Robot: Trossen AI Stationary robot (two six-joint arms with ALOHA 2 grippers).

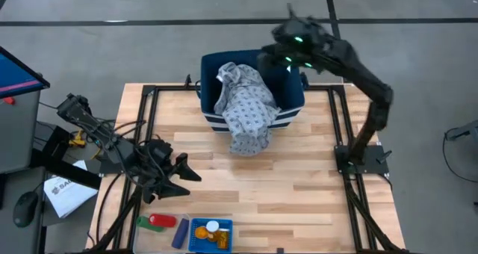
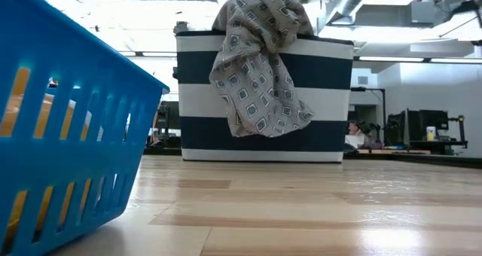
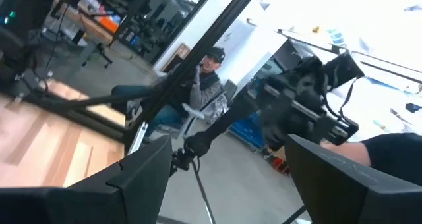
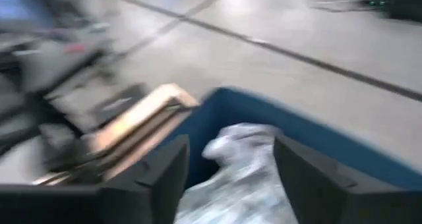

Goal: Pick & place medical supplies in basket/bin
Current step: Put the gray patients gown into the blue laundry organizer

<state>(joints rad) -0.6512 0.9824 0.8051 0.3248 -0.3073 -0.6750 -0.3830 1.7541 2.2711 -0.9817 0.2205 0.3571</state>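
Reaching with your left gripper, jaws apart and empty, aim so the red cylinder sits between them, then lift to the basket.

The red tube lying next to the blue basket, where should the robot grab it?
Probably around its middle, coming straight down from above. The red tube lies flat on the table, on a green piece, so its long sides are free for fingers. The left gripper is nearest and open. A dark piece lies between it and the blue basket.
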